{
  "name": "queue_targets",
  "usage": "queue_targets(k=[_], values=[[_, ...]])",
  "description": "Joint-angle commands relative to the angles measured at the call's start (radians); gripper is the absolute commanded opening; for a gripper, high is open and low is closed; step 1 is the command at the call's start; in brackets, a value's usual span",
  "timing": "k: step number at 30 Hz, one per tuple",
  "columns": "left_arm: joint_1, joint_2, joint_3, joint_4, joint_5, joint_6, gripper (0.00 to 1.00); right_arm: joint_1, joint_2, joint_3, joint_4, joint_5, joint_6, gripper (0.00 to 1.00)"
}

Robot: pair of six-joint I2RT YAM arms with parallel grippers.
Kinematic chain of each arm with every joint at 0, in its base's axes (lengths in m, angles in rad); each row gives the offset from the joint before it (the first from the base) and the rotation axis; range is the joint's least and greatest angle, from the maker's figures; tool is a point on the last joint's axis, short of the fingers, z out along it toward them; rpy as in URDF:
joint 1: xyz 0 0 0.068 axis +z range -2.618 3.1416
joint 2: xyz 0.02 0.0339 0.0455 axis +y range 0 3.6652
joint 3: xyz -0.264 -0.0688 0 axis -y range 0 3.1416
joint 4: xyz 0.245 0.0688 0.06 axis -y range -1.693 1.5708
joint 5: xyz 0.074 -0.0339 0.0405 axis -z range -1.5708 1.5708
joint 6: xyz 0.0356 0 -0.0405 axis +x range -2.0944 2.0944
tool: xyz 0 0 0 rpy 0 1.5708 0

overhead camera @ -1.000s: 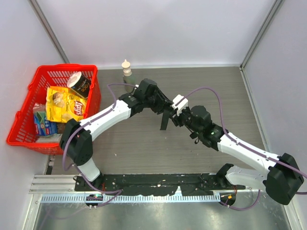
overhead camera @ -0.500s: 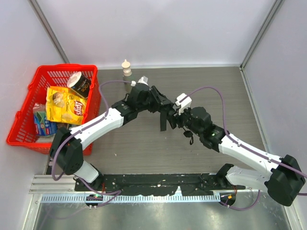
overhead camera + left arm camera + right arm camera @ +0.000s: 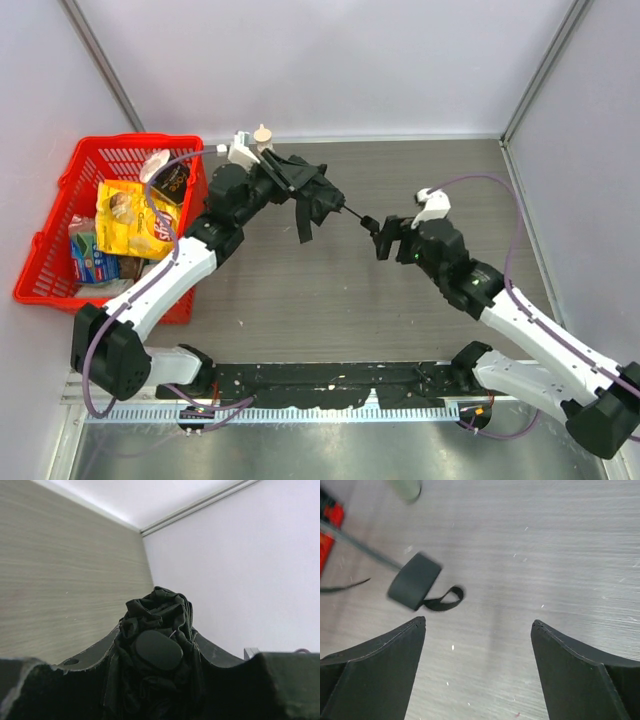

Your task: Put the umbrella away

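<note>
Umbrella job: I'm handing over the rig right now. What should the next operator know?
Left gripper: shut on the umbrella, on its bunched fabric.
Right gripper: open, empty, just short of the handle.
Umbrella: fabric bundled, shaft out toward the right arm.
Done: fabric gathered and gripped.
Left: probably push the shaft in, then stow it; where is not shown.

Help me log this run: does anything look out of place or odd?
The umbrella in the left gripper looks untidy: fabric bunched, a strap dangling, shaft extended, its handle free of the open right gripper.
</note>
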Motion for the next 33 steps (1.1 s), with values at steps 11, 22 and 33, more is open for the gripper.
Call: queue_targets(k=[11,22,33], values=[[0.068,-0.092,-0.068,0.811,0.433,-0.290,0.00,-0.486,0.144,0.168,0.059,-0.647,0.457,0.90],[0.056,-0.011,-0.053,0.967,0.466,-0.316,0.00,-0.187,0.213,-0.087,0.714,-0.698,1.240,0.82],[0.057,0.034,-0.011,0.996,0.458,-0.281,0.00,0.005,0.222,-0.250,0.886,-0.528,1.584,0.82]])
